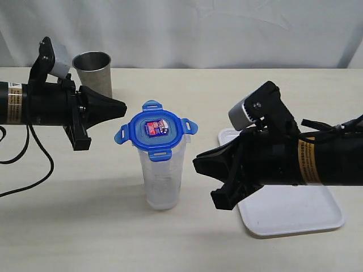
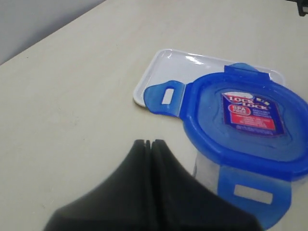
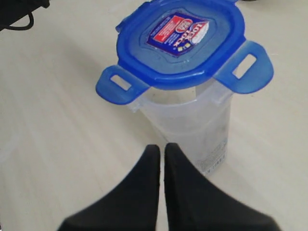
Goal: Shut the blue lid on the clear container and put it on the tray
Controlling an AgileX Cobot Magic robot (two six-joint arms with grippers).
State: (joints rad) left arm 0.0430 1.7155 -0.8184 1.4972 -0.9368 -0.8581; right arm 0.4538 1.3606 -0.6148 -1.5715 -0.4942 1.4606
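Blue lid [image 1: 157, 129] sits on container [image 1: 164, 181], flaps [image 1: 190, 127] splayed, unlatched. Left gripper [image 1: 122, 106] and right gripper [image 1: 195, 164] flank it, closed and empty. Latching appears next: press flaps down.

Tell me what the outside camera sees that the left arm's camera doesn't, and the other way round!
Only the exterior view shows the shiny round steel cup at the back and the right arm's black tool, shut. Only the left wrist view shows the red-and-blue sticker close enough to read "Lock". Both show the small blue plastic lid with its flaps sticking out, sitting on the tall clear plastic container, the flat white plastic tray, and the left arm's black tool, shut.
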